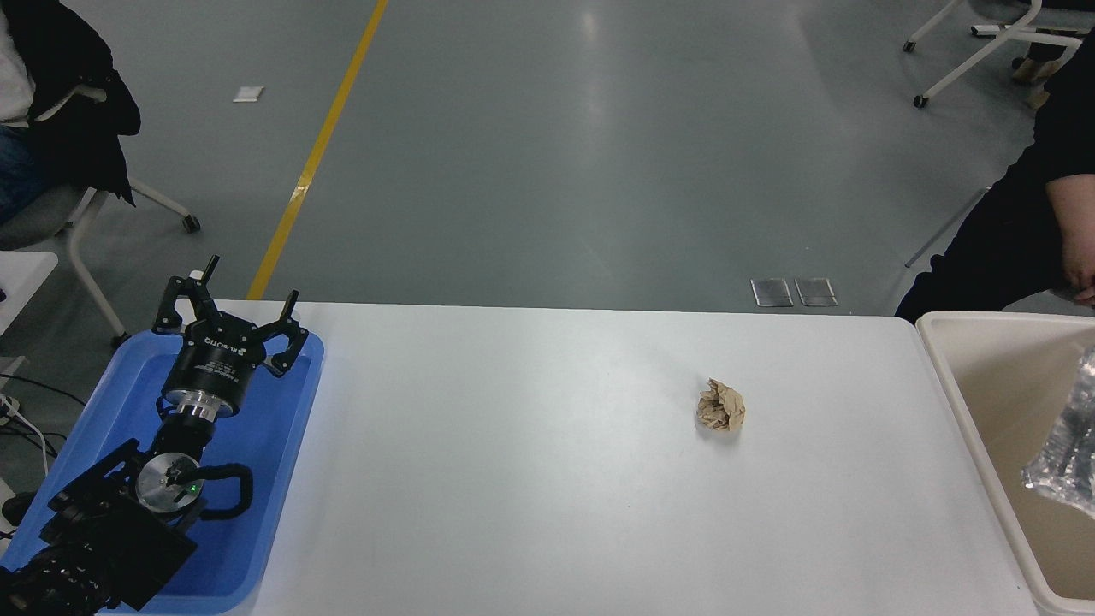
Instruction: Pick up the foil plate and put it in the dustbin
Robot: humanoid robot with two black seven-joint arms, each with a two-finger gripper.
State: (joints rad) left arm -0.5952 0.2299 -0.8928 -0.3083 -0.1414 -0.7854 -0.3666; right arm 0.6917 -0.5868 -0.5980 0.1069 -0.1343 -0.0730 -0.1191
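Observation:
The foil plate is crinkled shiny silver and shows only in part at the right edge of the head view, inside the outline of the cream-beige dustbin. It stands tilted over the bin's inside; I cannot tell whether it hangs or rests there. What holds it is cut off by the picture edge. My right gripper is out of view. My left gripper is open and empty, parked over the blue tray at the lower left.
A small crumpled brown paper ball lies on the white table, right of centre. A shallow blue tray sits at the table's left end. A person in black sits beyond the dustbin; another sits at the far left.

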